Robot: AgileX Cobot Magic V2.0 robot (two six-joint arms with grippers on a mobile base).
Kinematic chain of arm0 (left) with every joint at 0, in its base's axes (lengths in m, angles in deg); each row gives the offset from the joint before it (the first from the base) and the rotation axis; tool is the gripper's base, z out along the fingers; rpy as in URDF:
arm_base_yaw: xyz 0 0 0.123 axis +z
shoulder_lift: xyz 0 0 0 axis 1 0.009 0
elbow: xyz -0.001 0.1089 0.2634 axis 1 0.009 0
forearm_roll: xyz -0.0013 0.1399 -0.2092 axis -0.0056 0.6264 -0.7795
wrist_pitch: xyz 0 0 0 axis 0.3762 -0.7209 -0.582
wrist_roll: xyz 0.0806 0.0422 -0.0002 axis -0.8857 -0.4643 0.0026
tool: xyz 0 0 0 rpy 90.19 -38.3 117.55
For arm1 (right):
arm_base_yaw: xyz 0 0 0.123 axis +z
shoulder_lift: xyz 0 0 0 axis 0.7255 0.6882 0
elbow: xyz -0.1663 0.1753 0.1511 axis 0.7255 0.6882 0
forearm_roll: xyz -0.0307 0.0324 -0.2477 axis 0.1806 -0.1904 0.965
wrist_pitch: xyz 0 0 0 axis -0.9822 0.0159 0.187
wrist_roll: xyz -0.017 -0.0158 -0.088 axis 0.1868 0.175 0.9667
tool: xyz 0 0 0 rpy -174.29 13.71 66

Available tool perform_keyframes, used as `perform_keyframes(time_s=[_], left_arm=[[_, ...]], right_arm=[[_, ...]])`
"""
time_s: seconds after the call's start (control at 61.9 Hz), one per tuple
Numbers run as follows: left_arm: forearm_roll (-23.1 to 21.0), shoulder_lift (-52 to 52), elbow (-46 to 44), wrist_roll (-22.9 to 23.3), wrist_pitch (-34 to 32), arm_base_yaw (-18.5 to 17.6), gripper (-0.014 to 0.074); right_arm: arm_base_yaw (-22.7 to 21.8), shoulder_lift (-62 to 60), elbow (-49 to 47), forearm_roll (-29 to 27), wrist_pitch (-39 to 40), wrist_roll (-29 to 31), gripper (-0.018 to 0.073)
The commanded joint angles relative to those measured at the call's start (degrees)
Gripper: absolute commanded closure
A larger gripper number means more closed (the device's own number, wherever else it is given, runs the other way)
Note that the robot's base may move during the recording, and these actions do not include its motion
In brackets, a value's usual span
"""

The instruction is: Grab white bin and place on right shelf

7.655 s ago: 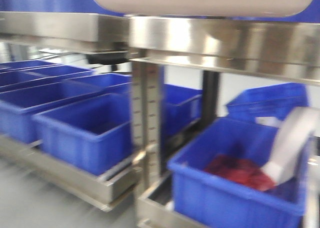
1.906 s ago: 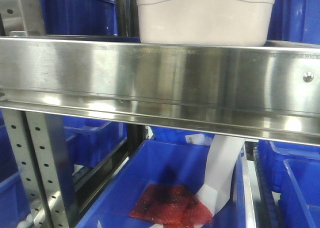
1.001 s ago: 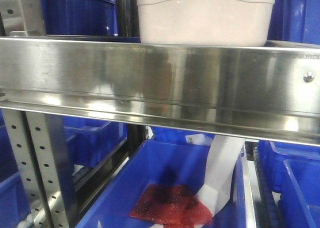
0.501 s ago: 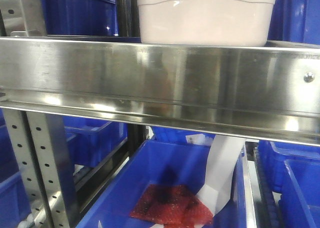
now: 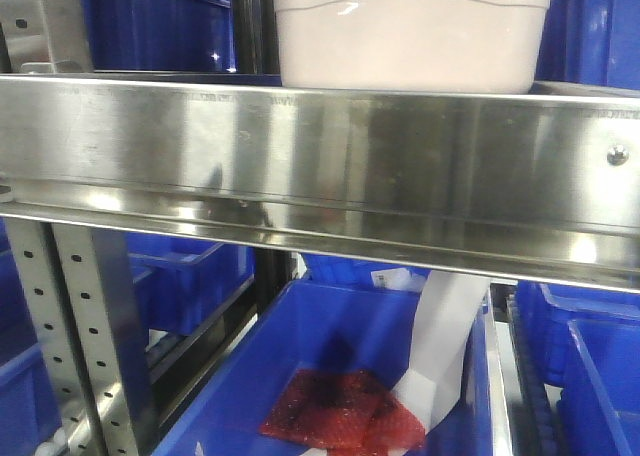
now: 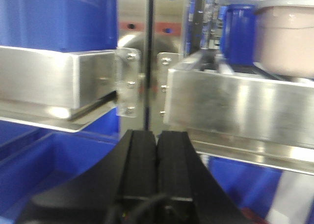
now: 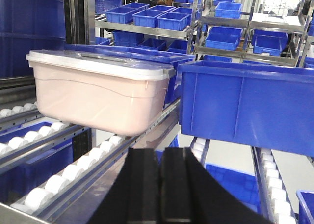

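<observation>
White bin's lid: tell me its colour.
White, over a pinkish-white tub; the white bin shows best in the right wrist view.

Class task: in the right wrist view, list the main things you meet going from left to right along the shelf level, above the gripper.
White rollers → white bin → blue bin.

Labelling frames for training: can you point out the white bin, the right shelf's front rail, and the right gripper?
white bin (image 7: 100, 98), right wrist view, on its front side wall.
right shelf (image 5: 320, 156), front-facing view, middle of its front rail.
right gripper (image 7: 158, 157), right wrist view, at the seam between the closed fingertips.
</observation>
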Motion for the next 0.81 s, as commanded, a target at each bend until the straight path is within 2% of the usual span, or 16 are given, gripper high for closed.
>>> perform_keyframes(time_s=[0.0,0.791], left_arm=[[-0.5,-1.0,0.5,0.4,-4.9,1.0,0.0715],[-0.5,-1.0,0.5,0.4,-4.9,1.0,0.0715]], right_arm=[[-0.2,0.7,-1.4,-0.7,4.9,0.0,0.0483],[-0.2,0.7,-1.4,-0.7,4.9,0.0,0.0483]])
